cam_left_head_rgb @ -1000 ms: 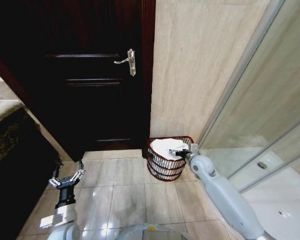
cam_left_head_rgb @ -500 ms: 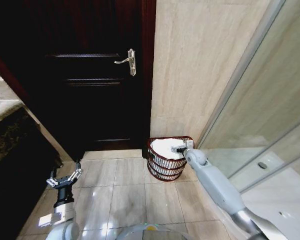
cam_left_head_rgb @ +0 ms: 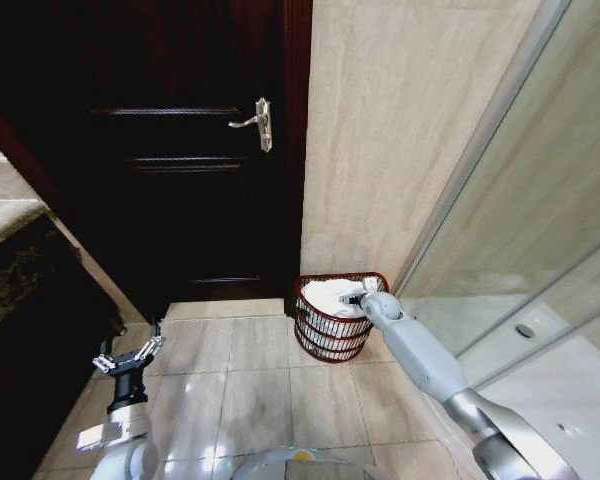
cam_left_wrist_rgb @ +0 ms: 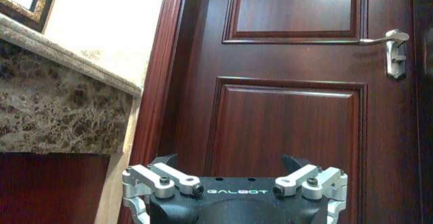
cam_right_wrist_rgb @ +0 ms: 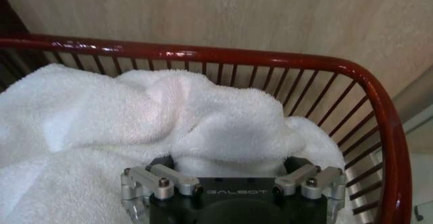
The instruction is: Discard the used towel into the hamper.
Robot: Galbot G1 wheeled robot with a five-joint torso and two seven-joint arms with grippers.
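Note:
The hamper (cam_left_head_rgb: 330, 330), a small dark red wire basket, stands on the tiled floor at the foot of the beige wall. A white towel (cam_left_head_rgb: 330, 293) lies bunched inside it. My right gripper (cam_left_head_rgb: 352, 297) is over the towel. In the right wrist view the towel (cam_right_wrist_rgb: 135, 117) lies within the hamper's red rim (cam_right_wrist_rgb: 271, 62), and my right gripper (cam_right_wrist_rgb: 231, 164) is open with a fold of towel bulging between its spread fingers. My left gripper (cam_left_head_rgb: 128, 352) hangs open low on the left, facing the door (cam_left_wrist_rgb: 291, 107).
A dark wooden door (cam_left_head_rgb: 180, 180) with a metal handle (cam_left_head_rgb: 252, 122) stands left of the hamper. A glass shower panel (cam_left_head_rgb: 520, 250) runs along the right. A marble counter (cam_left_wrist_rgb: 61, 107) juts out on the left. Open tiled floor (cam_left_head_rgb: 250, 380) lies in front.
My right arm has reached further over the hamper, its gripper shifting slightly left above the towel. The left arm has barely moved.

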